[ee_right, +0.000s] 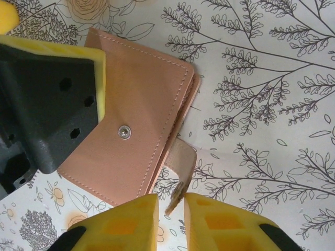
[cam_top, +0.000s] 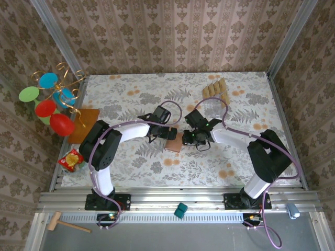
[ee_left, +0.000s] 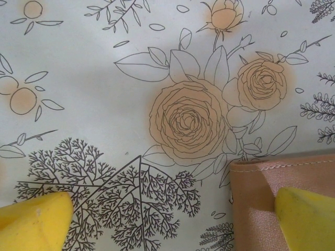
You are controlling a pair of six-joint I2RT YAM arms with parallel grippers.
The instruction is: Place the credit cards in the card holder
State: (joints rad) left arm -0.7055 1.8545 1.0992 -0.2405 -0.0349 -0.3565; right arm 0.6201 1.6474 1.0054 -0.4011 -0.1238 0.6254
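I see the card holder (ee_right: 141, 104) lying closed and flat on the flowered cloth (ee_left: 104, 104), with its metal snap (ee_right: 124, 132) facing up. The left gripper (ee_left: 170, 212) hangs over one edge of the card holder with its jaws spread wide and nothing between them. One of its yellow fingers (ee_right: 100, 83) is above the leather and the other is beside the card holder, over the bare cloth. The right gripper (ee_right: 171, 209) is at the opposite edge of the card holder. Its two fingertips are almost together and closing on a thin tan flap (ee_right: 182, 162) that comes out from that edge. I cannot tell if this flap is a card or a strap. The credit cards (cam_top: 215, 89) are in a row well apart from the card holder, on its far right side.
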